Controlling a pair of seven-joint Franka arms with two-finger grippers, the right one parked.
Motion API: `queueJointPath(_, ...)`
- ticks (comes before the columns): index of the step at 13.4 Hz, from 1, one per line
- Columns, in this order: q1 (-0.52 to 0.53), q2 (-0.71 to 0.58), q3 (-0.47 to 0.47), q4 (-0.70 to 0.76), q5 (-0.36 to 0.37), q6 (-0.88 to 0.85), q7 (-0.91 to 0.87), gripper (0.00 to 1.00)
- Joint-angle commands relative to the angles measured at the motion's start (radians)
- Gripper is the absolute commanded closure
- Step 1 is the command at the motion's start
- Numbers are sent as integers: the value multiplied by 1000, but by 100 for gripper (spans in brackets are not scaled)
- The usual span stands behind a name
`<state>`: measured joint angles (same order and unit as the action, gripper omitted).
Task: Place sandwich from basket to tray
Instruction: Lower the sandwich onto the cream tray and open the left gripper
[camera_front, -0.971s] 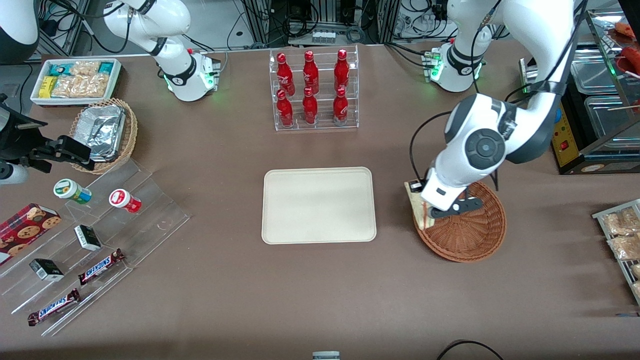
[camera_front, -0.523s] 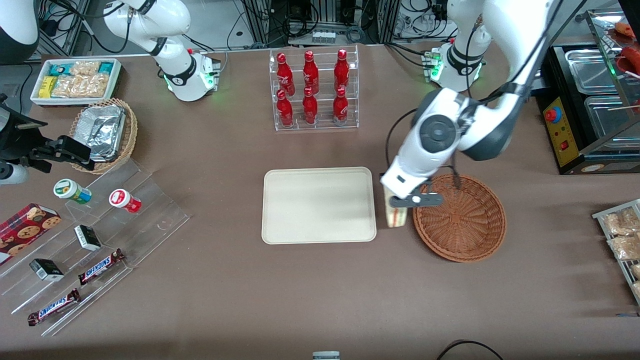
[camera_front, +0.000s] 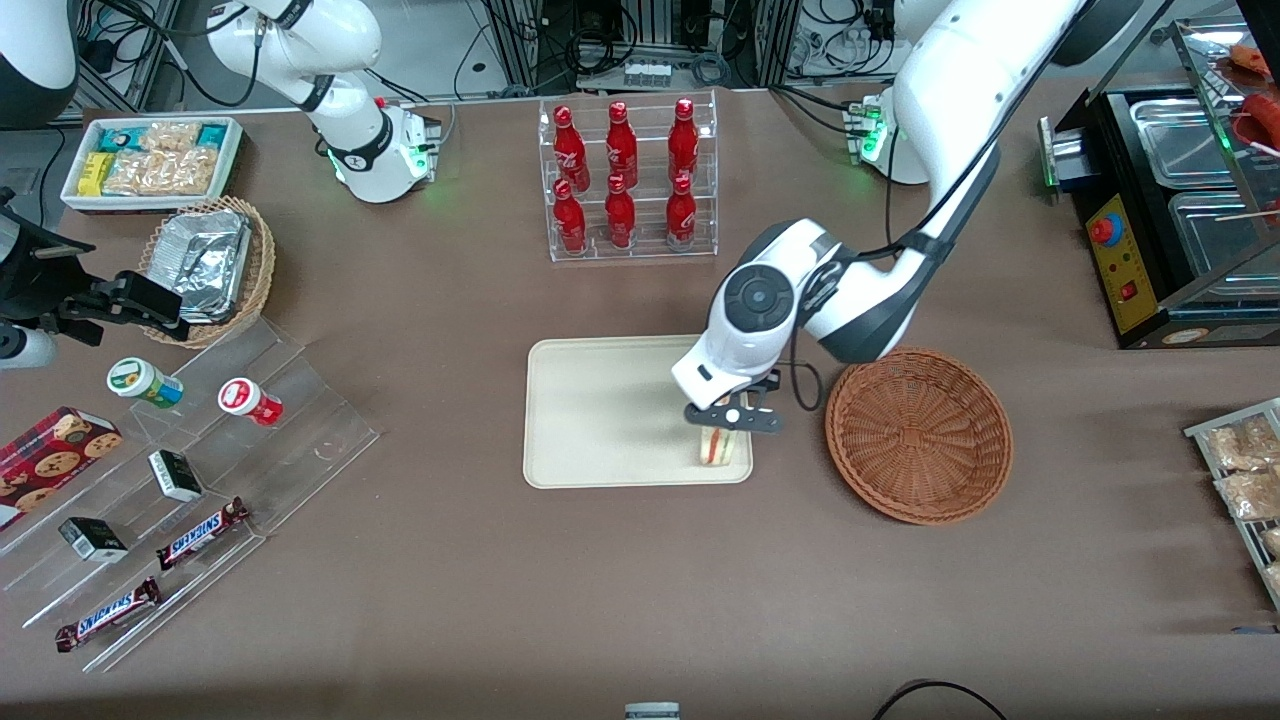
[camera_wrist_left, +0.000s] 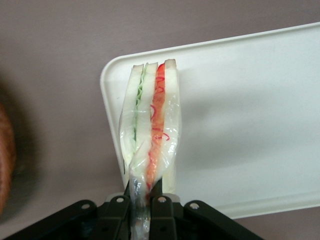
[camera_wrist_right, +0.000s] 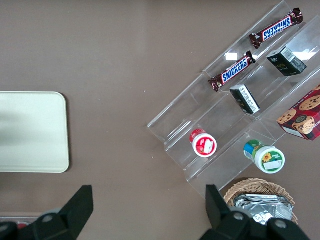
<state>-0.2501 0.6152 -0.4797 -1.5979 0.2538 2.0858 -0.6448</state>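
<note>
My gripper (camera_front: 733, 420) is shut on the clear wrap of the sandwich (camera_front: 722, 446), a white-bread wedge with red and green layers. It hangs over the corner of the cream tray (camera_front: 600, 410) that is nearest the front camera and the basket. In the left wrist view the sandwich (camera_wrist_left: 151, 125) hangs from the black fingers (camera_wrist_left: 162, 210) above the tray's rounded corner (camera_wrist_left: 240, 115). The reddish-brown wicker basket (camera_front: 918, 435) stands empty beside the tray, toward the working arm's end.
A clear rack of red bottles (camera_front: 626, 178) stands farther from the front camera than the tray. A tiered acrylic stand with snacks (camera_front: 180, 480) and a tan basket of foil containers (camera_front: 210, 265) lie toward the parked arm's end. A metal warmer (camera_front: 1180, 200) stands at the working arm's end.
The gripper has carried the sandwich out of the basket, across the strip of table, and over the tray's near corner. The basket is now empty.
</note>
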Motion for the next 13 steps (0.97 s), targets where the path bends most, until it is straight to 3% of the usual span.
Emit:
queueJointPath(1, -47, 92, 4, 117, 62, -18, -67, 100)
queueJointPath(13, -164, 205, 89, 239, 74, -18, -197, 100)
